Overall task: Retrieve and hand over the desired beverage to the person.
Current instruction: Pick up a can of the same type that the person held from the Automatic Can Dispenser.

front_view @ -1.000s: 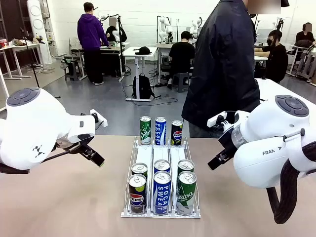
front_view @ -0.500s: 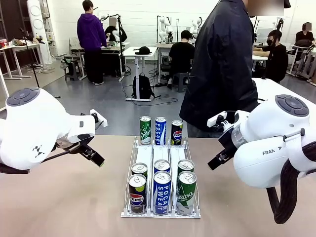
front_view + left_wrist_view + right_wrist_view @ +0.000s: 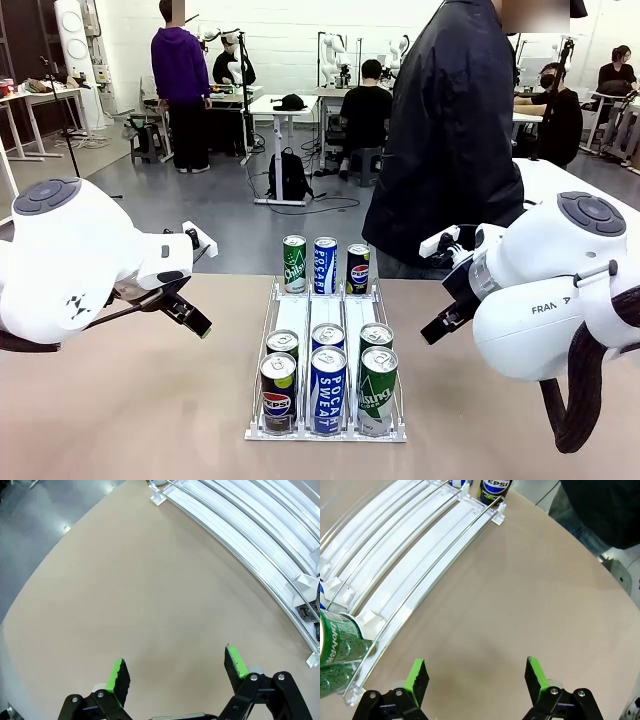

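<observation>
Several beverage cans stand in a white wire rack (image 3: pixel 300 312) at the table's middle. Its far row holds a green can (image 3: pixel 294 263), a blue Pocari can (image 3: pixel 325 265) and a Pepsi can (image 3: pixel 358 268). More Pepsi (image 3: pixel 278 392), Pocari Sweat (image 3: pixel 328 389) and green cans (image 3: pixel 377 389) fill the near end. The person (image 3: pixel 450 130) in a dark jacket stands at the far side, right of centre, hands not visible. My left gripper (image 3: pixel 177 667) hangs open over bare table beside the rack (image 3: pixel 250 530). My right gripper (image 3: pixel 476 672) is open above bare table, right of the rack (image 3: pixel 410 565), holding nothing.
My left arm (image 3: pixel 70 260) and right arm (image 3: pixel 540 290) hover either side of the rack. The tan table (image 3: pixel 150 400) has free room on both sides. In the right wrist view a Pepsi can (image 3: pixel 495 487) and a green can (image 3: pixel 335 650) stand at the rack's two ends.
The person in the dark jacket has shifted slightly to the left. Both arms and all cans stay where they were.
</observation>
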Motion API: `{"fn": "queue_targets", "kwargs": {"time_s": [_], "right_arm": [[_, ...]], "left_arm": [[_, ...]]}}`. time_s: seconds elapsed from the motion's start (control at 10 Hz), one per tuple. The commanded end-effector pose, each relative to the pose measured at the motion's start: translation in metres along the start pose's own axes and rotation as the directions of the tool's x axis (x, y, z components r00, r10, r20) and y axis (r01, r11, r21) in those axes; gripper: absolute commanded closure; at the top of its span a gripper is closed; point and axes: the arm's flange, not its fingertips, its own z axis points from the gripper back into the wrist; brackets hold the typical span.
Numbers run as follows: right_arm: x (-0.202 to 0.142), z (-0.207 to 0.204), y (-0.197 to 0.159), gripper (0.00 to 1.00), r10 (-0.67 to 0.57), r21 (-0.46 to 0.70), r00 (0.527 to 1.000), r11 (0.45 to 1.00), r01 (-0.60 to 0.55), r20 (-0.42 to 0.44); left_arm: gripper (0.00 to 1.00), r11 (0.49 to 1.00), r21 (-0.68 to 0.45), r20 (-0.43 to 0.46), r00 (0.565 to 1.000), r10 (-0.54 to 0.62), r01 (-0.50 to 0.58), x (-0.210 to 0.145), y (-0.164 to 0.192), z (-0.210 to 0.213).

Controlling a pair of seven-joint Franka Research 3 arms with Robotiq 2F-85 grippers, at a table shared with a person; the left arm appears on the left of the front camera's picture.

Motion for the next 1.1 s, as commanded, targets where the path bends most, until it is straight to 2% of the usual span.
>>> {"fn": "queue_targets", "kwargs": {"time_s": [0.0,0.2,0.4,0.6,0.7,0.8,0.9,1.0], "right_arm": [[0.011,0.017,-0.008,0.0,-0.006,0.017,1.0,1.0,0.006,-0.008],[0.041,0.091,-0.028,0.0,-0.029,0.03,0.999,0.999,0.03,-0.041],[0.065,0.178,-0.03,0.0,-0.003,-0.031,0.999,1.0,0.002,-0.05],[0.073,0.246,-0.03,0.0,-0.036,-0.095,0.999,0.995,0.034,-0.019],[0.07,0.254,-0.031,0.0,-0.044,-0.105,0.999,0.994,0.04,-0.032],[0.064,0.25,-0.03,0.0,-0.015,-0.113,0.996,0.994,0.004,-0.091],[0.069,0.269,-0.029,0.0,-0.023,-0.059,1.0,0.998,0.024,0.005],[0.069,0.269,-0.029,0.0,-0.023,-0.059,1.0,0.998,0.024,0.005]], "left_arm": [[0.0,1.0,0.002,-0.022,1.0,-0.013,0.013,0.002,0.004,0.018],[0.0,0.999,-0.002,-0.037,0.998,-0.053,0.053,0.012,0.016,0.091],[0.0,0.997,-0.026,0.014,0.997,-0.075,0.075,0.007,0.042,0.166],[0.0,0.997,0.004,0.088,0.993,-0.076,0.076,-0.016,0.062,0.229],[0.0,0.997,0.007,0.109,0.991,-0.078,0.078,-0.023,0.067,0.245],[0.0,0.996,0.018,0.128,0.988,-0.089,0.088,-0.03,0.067,0.249],[0.0,0.998,0.007,0.097,0.993,-0.066,0.066,-0.013,0.061,0.243],[0.0,0.998,0.007,0.097,0.993,-0.066,0.066,-0.013,0.061,0.243]]}}
